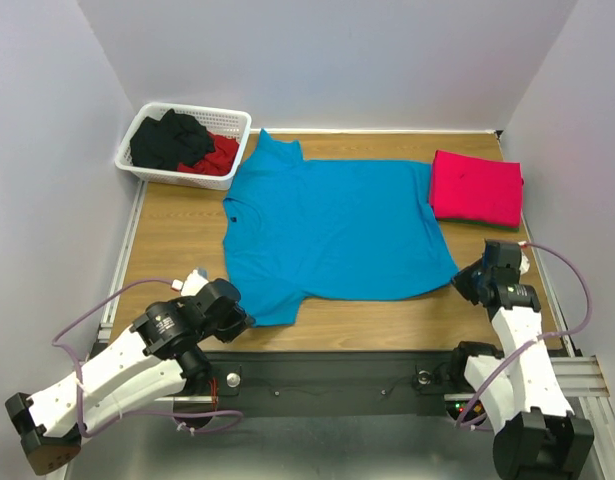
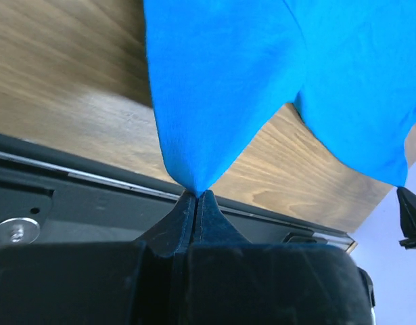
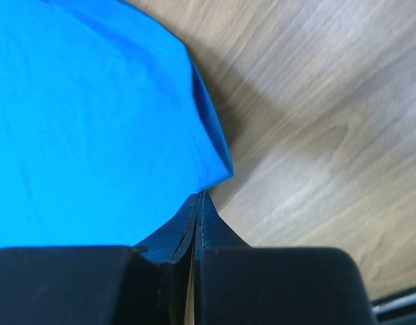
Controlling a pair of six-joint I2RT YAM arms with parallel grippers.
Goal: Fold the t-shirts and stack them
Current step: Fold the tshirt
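The blue t-shirt lies flat mid-frame on the bench. The left fingers are clamped on its lower-left sleeve tip, the right fingers on its lower-right hem corner. Lift both evenly with the edge taut. Bare bench lies left; the folded red t-shirt crowds the upper right.

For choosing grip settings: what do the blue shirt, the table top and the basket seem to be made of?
The blue shirt: soft matte knit cloth; it drapes and shows a stitched hem. The table top: wood-look, grain lines, perhaps laminate. The basket: probably white plastic, moulded lattice.
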